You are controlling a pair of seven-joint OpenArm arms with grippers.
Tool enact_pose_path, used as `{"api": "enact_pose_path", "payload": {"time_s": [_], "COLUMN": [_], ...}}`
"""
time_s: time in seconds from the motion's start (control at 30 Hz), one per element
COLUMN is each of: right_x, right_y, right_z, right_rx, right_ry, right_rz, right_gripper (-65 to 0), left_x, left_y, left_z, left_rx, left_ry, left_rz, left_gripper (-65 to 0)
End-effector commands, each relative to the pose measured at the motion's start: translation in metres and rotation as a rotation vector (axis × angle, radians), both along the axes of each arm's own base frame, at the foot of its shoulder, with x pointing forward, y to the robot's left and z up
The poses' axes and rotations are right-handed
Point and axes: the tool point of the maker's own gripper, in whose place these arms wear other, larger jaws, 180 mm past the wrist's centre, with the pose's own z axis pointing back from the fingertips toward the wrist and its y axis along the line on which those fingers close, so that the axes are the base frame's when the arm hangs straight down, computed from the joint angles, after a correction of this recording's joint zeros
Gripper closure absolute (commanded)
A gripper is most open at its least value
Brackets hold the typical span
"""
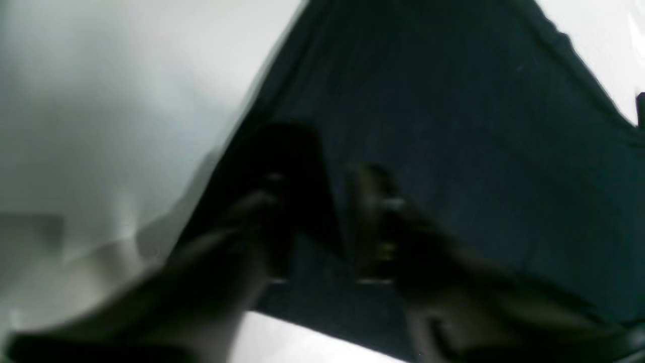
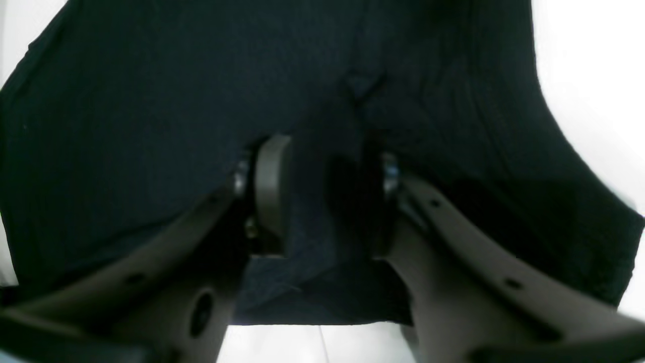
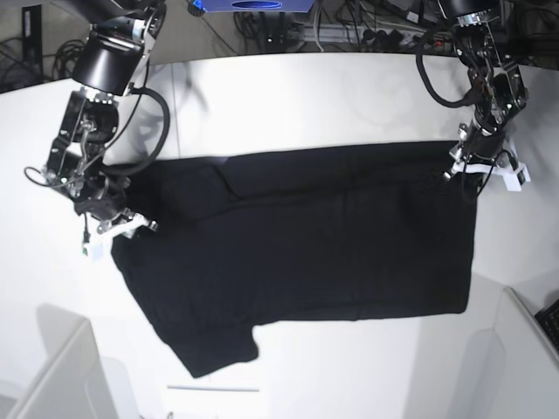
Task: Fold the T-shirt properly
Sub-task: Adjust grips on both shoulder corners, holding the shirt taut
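Black T-shirt [image 3: 297, 244] spread on white table [image 3: 306, 96]; left gripper [image 3: 479, 166] and right gripper [image 3: 118, 225] parted over edges. Risk: released fold slipping, bunching.

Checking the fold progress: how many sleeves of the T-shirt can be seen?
1: a sleeve sticks out at the near edge of the T-shirt; the other may be folded under.

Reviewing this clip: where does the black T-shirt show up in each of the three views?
Left wrist: T-shirt fills centre and right, behind the left gripper.
Right wrist: it covers nearly the whole frame.
Base: it lies spread across mid-table.
Shared landmark: the white table bordering the cloth.
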Motion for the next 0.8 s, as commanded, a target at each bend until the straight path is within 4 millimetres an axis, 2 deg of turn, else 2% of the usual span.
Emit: {"api": "enact_pose_path", "payload": {"time_s": [0.0, 0.1, 0.17, 0.27, 0.33, 0.43, 0.53, 0.63, 0.7, 0.77], "right_x": [0.013, 0.013, 0.012, 0.009, 0.006, 0.0, -0.009, -0.021, -0.035, -0.048], "right_y": [-0.005, -0.009, -0.024, -0.04, -0.048, -0.059, -0.068, -0.066, -0.062, -0.055], "right_z": [0.018, 0.019, 0.024, 0.034, 0.041, 0.058, 0.073, 0.087, 0.092, 0.089], "right_rx": [-0.009, -0.011, -0.007, 0.009, 0.001, -0.039, -0.094, -0.123, -0.142, -0.136], "right_ry": [-0.061, -0.066, -0.082, -0.107, -0.126, -0.188, -0.269, -0.346, -0.372, -0.369], "right_rz": [-0.01, -0.02, -0.073, -0.165, -0.194, -0.227, -0.261, -0.29, -0.301, -0.31], "right_gripper": [-22.8, -22.8, -22.8, -23.0, -23.1, -23.3, -23.3, -23.1, -23.1, -23.1], "left_x": [0.007, 0.015, 0.018, 0.026, 0.026, 0.017, 0.007, -0.014, -0.029, -0.043], "left_y": [0.007, 0.007, 0.007, 0.009, 0.025, 0.054, 0.063, 0.059, 0.048, 0.04], "left_z": [0.013, 0.019, 0.021, 0.028, 0.037, 0.058, 0.076, 0.083, 0.085, 0.084], "left_rx": [0.021, 0.021, 0.021, 0.023, 0.03, 0.053, 0.083, 0.126, 0.148, 0.167], "left_ry": [-0.041, -0.064, -0.072, -0.097, -0.123, -0.179, -0.221, -0.218, -0.218, -0.214], "left_rz": [0.007, 0.008, 0.008, 0.012, 0.059, 0.146, 0.181, 0.164, 0.12, 0.073], "left_gripper": [-26.3, -35.9, -39.2, -40.2, -40.2, -40.2, -40.2, -40.2, -40.2, -40.0]}}
